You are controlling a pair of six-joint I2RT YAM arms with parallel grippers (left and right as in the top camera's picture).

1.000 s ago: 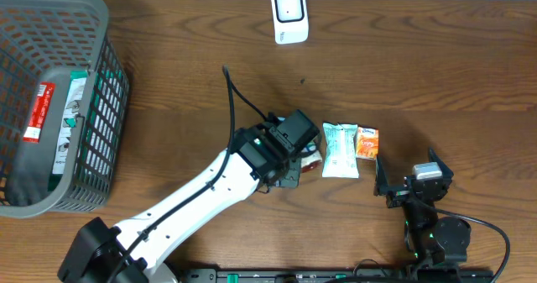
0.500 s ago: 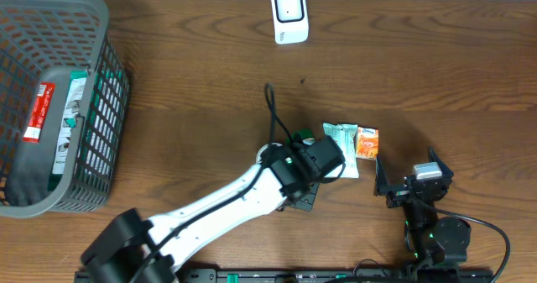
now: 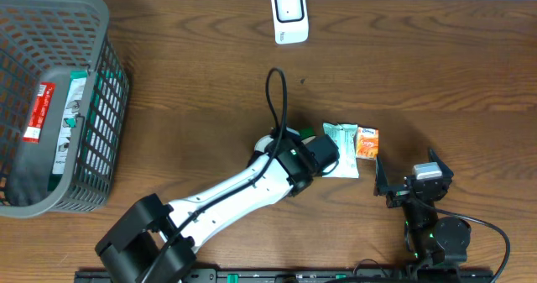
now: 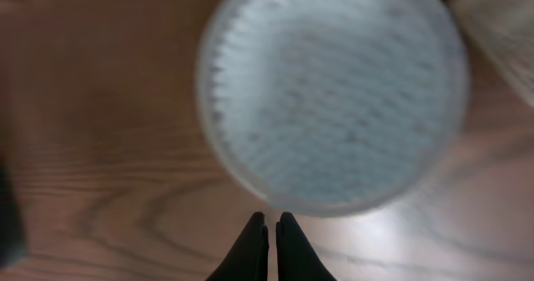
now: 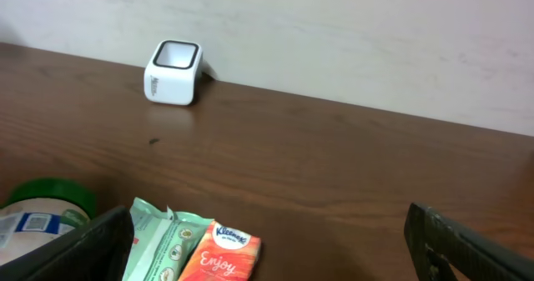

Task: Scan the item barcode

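On the brown wooden table, my white left arm hides most of the round green-topped tub from overhead. The left wrist view gives another round thing as a blurred pale disc, edges cut off, just ahead of the clenched, empty left gripper. My right gripper stands spread wide, holding nothing, apart from the tub.

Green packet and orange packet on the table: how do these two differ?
The green packet is pale green and white; the orange packet is orange with a Kleenex logo. The green packet is clearly longer than the orange packet. Both lie flat on the table, side by side.
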